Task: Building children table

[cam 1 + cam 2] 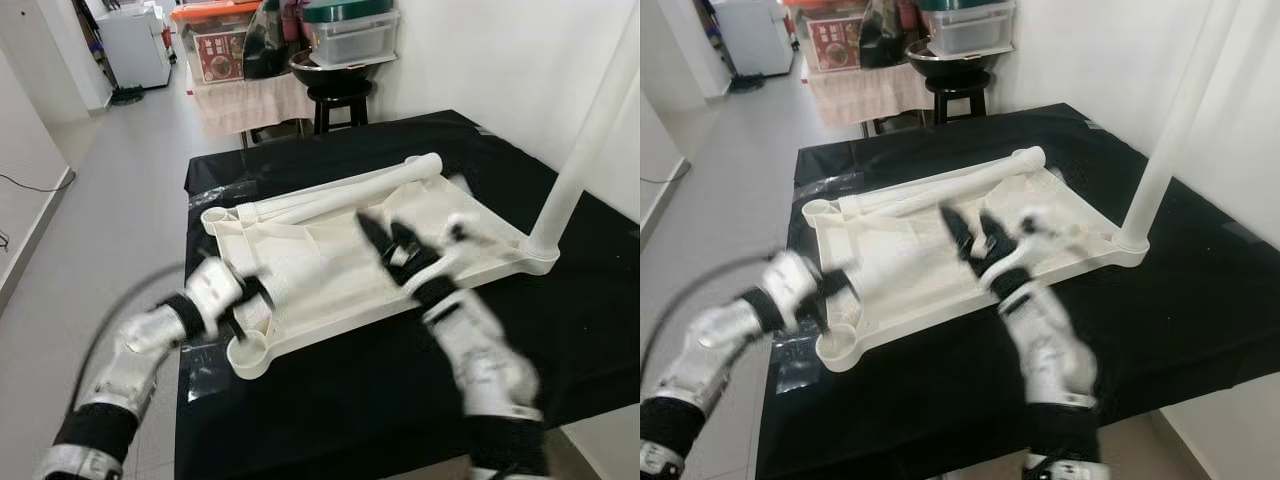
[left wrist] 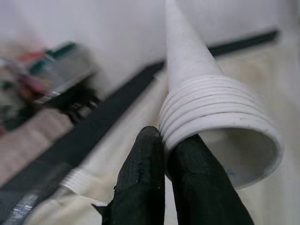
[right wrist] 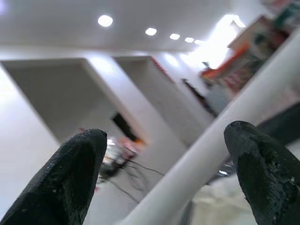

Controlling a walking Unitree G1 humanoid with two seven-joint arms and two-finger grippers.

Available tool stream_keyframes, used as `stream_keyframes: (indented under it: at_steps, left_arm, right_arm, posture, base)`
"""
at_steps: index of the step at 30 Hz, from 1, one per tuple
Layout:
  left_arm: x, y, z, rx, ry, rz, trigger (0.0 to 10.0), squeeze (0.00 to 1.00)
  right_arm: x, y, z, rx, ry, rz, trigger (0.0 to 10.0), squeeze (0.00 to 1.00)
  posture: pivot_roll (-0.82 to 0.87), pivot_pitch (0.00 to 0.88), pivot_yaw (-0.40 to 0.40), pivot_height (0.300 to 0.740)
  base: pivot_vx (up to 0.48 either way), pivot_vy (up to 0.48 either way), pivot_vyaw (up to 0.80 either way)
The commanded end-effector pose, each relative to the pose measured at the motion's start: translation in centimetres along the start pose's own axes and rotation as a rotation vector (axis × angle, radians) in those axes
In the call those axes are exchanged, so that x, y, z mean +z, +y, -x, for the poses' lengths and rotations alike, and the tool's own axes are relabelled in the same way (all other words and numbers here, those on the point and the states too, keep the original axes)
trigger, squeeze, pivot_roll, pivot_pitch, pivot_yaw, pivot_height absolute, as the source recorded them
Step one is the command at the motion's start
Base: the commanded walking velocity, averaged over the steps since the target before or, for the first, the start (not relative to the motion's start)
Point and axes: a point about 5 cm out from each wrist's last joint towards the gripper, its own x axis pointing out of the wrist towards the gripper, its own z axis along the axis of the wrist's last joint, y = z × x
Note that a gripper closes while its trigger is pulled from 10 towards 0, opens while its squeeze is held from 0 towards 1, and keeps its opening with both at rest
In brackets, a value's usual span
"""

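At the left we see our left gripper (image 1: 243, 300) up above the near left corner socket (image 1: 247, 354) of the white tabletop (image 1: 330, 265). In the left wrist view its two black fingers (image 2: 143, 183) are nipped on the rim of a threaded white leg (image 2: 206, 117), one finger outside the wall and the other inside the hollow end.

The tabletop lies upside down on the black-covered table (image 1: 400, 390), ribs up, its long axis running from near left to far right. Loose legs (image 1: 350, 192) lie along its far edge, parallel to that edge, their ends pointing far right.

Over the middle of the tabletop our right gripper (image 1: 390, 238) hovers with its fingers spread wide, holding nothing.

At the near right corner one standing leg (image 1: 590, 130) rises from its socket, leaning slightly right towards the white wall (image 1: 500, 60).
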Motion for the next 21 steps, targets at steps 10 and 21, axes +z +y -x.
stream_keyframes:
  at_steps: [10, 21]
  left_arm:
    - [4.1, -1.3, -0.9, -0.118, -0.232, 0.308, 0.0, 0.00]
    - [5.2, -2.7, 0.7, -0.280, -0.266, 0.551, 0.0, 0.00]
  right_arm:
    - [-2.2, 2.2, 1.2, 0.207, 0.191, -0.110, 10.0, 0.00]
    - [-0.9, 4.8, -1.0, 0.383, 0.173, -0.161, 10.0, 0.00]
  posture:
    - [-0.06, 0.000, 0.042, 0.740]
    - [-0.05, 0.000, 0.029, 0.740]
  base:
    - [0.000, 0.000, 0.00]
    - [0.000, 0.000, 0.00]
